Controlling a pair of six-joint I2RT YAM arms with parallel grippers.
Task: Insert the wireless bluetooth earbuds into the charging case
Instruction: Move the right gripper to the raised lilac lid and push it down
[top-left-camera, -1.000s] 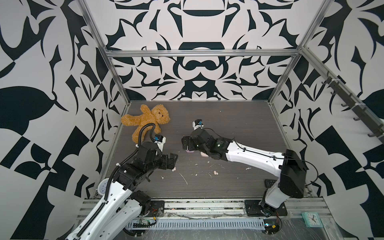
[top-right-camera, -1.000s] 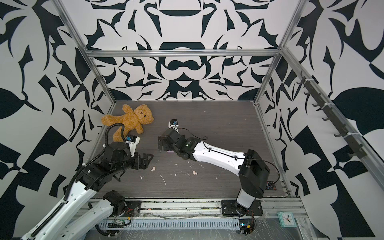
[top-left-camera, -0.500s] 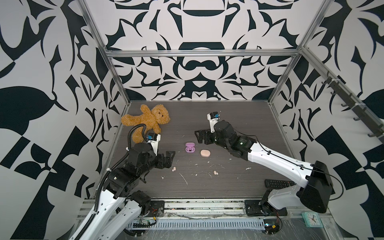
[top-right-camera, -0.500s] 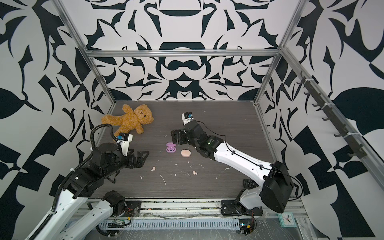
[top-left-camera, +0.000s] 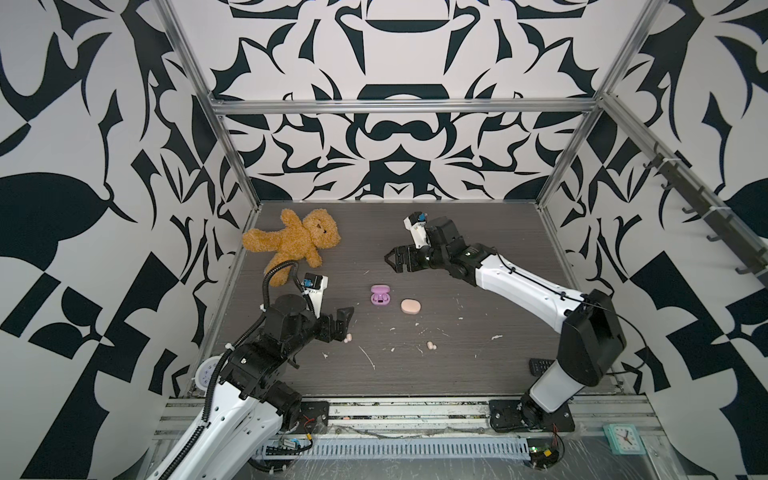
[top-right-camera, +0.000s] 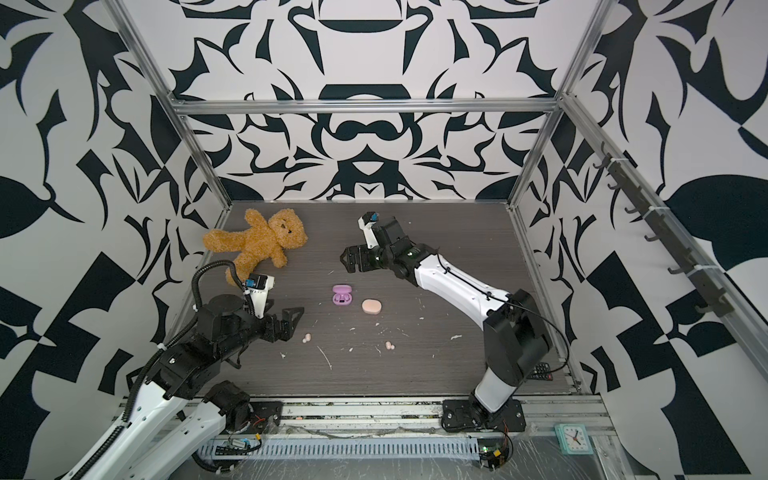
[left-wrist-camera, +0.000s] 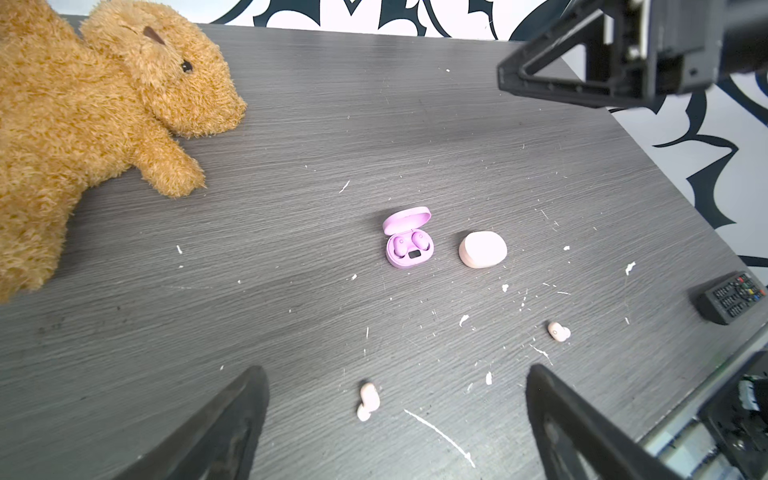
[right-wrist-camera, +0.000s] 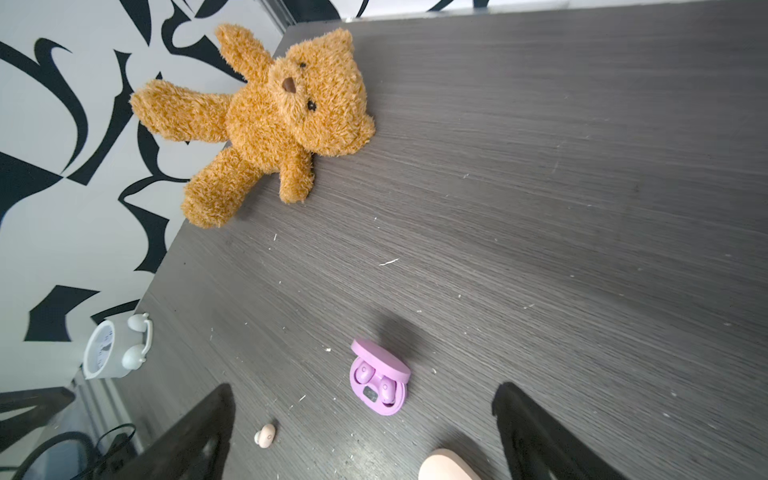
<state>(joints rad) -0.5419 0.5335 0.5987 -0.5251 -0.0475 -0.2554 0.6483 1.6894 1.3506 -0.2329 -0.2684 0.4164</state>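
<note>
A lilac charging case (top-left-camera: 380, 296) (top-right-camera: 342, 296) lies open mid-table with two lilac earbuds (left-wrist-camera: 409, 242) (right-wrist-camera: 376, 380) seated in it. A closed peach case (top-left-camera: 410, 306) (left-wrist-camera: 483, 249) sits beside it. Two peach earbuds lie loose on the table. One earbud (top-left-camera: 348, 338) (left-wrist-camera: 368, 401) rests just ahead of my open left gripper (top-left-camera: 345, 322) (left-wrist-camera: 394, 370), between its fingers' lines and untouched. The other earbud (top-left-camera: 432, 345) (left-wrist-camera: 559, 331) lies nearer the front middle. My right gripper (top-left-camera: 392, 262) (right-wrist-camera: 365, 388) hovers open and empty, above and behind the cases.
A brown teddy bear (top-left-camera: 297, 243) lies at the back left. A black remote (top-left-camera: 540, 365) sits by the right arm's base, and a white alarm clock (top-left-camera: 203, 374) stands at the front left edge. White scraps (top-left-camera: 368, 357) litter the front of the table.
My right gripper has moved level from over the cases and drawn back toward the rear, uncovering the open lilac case and the peach case. The left gripper has barely shifted.
</note>
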